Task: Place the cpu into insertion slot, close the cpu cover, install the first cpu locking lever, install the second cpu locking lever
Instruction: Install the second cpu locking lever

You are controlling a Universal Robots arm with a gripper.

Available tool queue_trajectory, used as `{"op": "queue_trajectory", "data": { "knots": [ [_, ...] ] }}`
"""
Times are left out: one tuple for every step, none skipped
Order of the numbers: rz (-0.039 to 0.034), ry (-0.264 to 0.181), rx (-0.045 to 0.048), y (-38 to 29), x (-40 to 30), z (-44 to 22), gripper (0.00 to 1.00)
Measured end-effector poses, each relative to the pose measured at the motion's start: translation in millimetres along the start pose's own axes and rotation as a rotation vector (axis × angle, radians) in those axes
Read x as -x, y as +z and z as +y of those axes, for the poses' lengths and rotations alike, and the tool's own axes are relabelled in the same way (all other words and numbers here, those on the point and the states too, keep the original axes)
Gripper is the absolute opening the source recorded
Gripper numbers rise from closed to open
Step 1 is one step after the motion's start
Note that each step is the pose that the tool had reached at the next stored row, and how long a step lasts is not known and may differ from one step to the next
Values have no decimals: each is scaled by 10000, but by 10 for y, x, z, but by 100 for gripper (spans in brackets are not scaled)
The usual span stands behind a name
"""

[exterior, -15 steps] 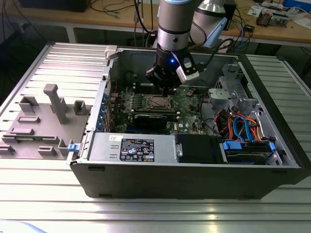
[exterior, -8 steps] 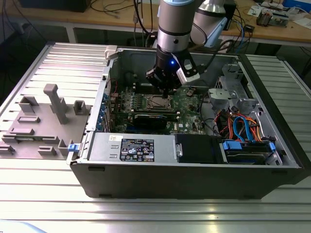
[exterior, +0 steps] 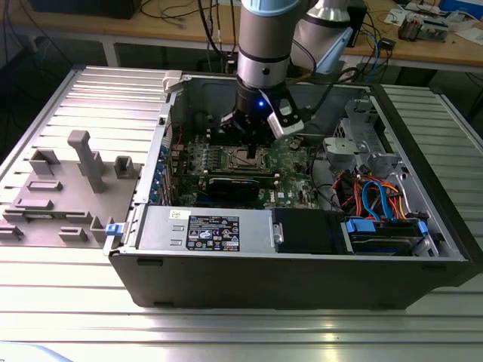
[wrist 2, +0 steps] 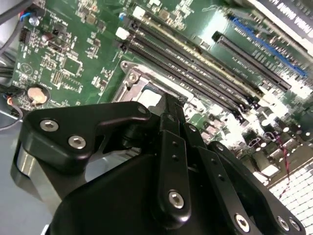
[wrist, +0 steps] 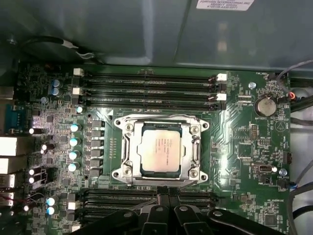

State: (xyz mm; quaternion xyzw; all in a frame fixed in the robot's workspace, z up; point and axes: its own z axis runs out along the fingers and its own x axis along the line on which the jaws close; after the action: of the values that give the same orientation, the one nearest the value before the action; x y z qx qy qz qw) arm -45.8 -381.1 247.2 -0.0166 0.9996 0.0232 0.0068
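One open computer case (exterior: 302, 256) lies on its side on the ribbed metal tabletop (exterior: 226, 332), and I hang inside it over the green motherboard (exterior: 290, 162). In the exterior view my gripper (exterior: 253, 134) hovers just above the insertion slot (exterior: 245, 157), toward the far side of the board. In the first wrist view the cpu (wrist: 159, 149) already sits flat in the insertion slot (wrist: 128, 128), its dull silver top facing up and square with the socket. The cpu cover (wrist: 196, 147) lies down around it, its silvery frame bordering the chip on all sides. Whether either locking lever is latched, I cannot tell. Long black memory slots (wrist: 146, 90) run along one side of the socket, with another bank on the opposite side, nearest my black linkage. A round coin battery (wrist: 265, 105) sits on the board well apart from the socket. In the second wrist view my black fingers (wrist 2: 172, 127) reach down close together toward the socket's metal rim, and the jaws look nearly closed with nothing between them, though I cannot tell for sure how they stand. At the exterior view's left, a grey fixture plate (exterior: 64, 192) with upright blocks rests on the tabletop beside the case.
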Motion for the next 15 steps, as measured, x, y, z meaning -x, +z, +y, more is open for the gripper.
{"op": "queue_trajectory", "data": {
  "knots": [
    [0, 1, 1, 5, -20, -12, 11],
    [-1, 0, 1, 11, -67, -17, 11],
    [0, -1, 1, 15, -114, -21, 11],
    [-1, 0, 1, 19, -150, -26, 11],
    [-1, 0, 1, 22, -171, -31, 11],
    [0, 0, 0, 26, -194, -42, 11],
    [-1, 1, 0, 32, -211, -56, 11],
    [-1, 0, 2, 40, -222, -62, 11],
    [-2, 0, 3, 50, -231, -64, 11],
    [0, -1, 1, 69, -244, -65, 11],
    [1, -2, -2, 69, -244, -65, 11],
    [2, -1, -1, 69, -245, -65, 11],
    [0, 0, 0, 70, -245, -65, 11],
    [1, 0, 1, 70, -245, -65, 11],
    [0, -1, 1, 70, -245, -65, 11]
  ]
}}
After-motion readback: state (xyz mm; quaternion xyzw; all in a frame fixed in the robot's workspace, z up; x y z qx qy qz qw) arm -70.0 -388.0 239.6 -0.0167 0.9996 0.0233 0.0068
